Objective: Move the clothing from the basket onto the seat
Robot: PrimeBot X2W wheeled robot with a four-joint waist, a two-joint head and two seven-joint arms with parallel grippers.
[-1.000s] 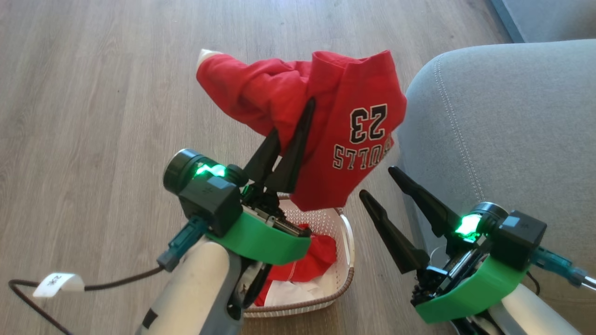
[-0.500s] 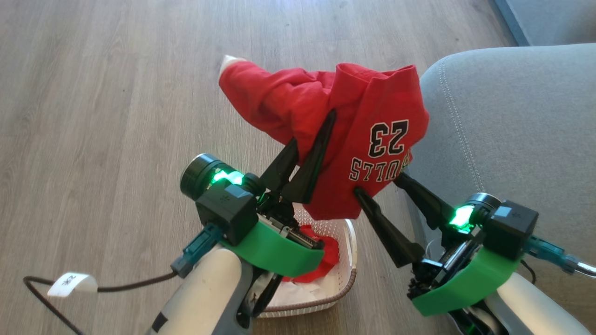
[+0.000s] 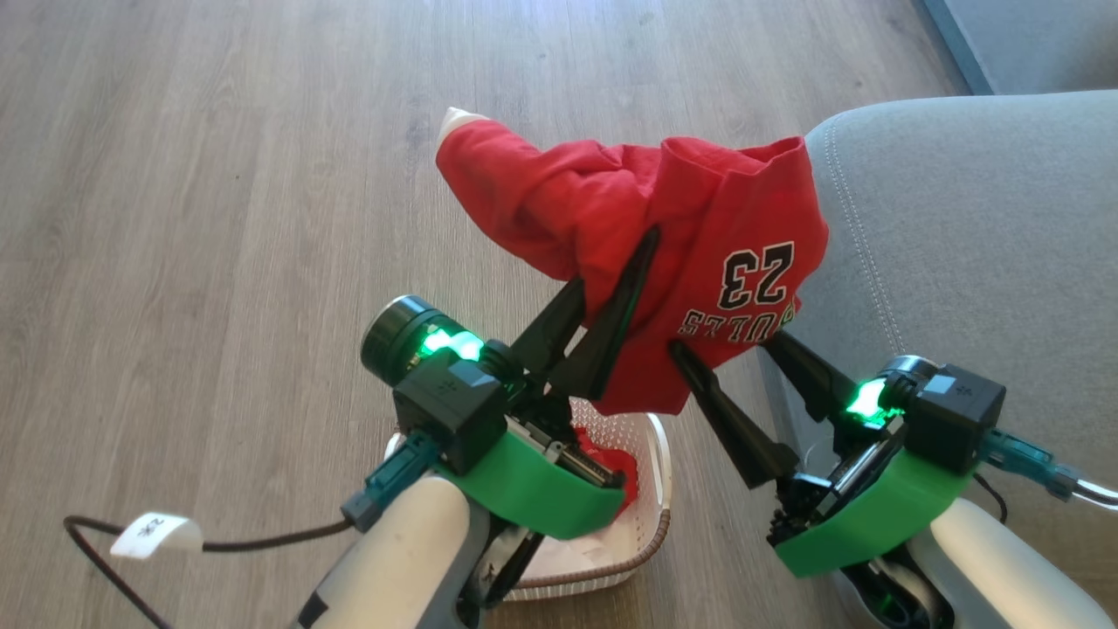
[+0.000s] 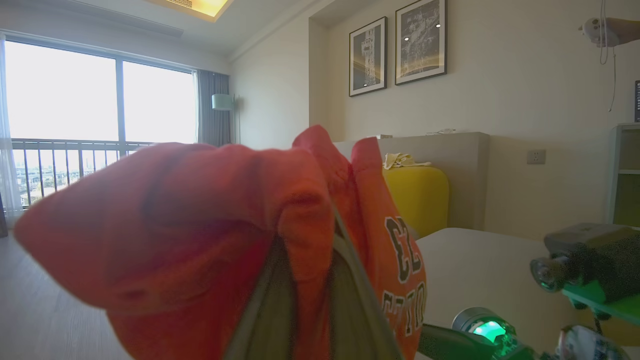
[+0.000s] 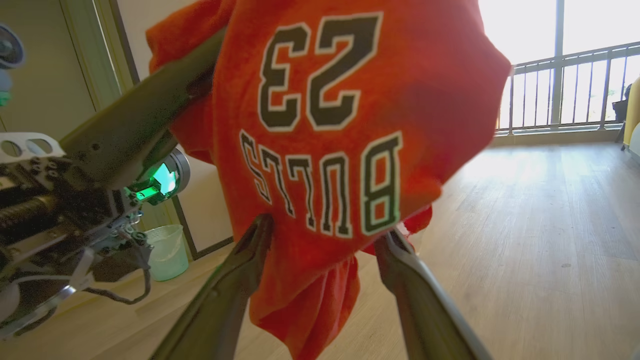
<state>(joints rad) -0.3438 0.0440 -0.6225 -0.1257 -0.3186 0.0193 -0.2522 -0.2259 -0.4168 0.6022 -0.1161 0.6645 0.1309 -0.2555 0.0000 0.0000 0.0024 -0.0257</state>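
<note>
Red jersey [image 3: 699,227] pinched in our left fingers [image 3: 611,323], high over the basket [image 3: 651,489], probably to clear the seat [image 3: 978,245]; right fingers [image 3: 725,419] wide.

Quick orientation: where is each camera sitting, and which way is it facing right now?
Head: on the head, looking down at jersey, basket, seat; left pincer and right pincer show.
Left wrist: on the left arm, facing across the room to a window; own fingers clamp the jersey.
Right wrist: on the right arm, facing the jersey's print; own open fingers flank it.
Shared: all three see the jersey.
</note>
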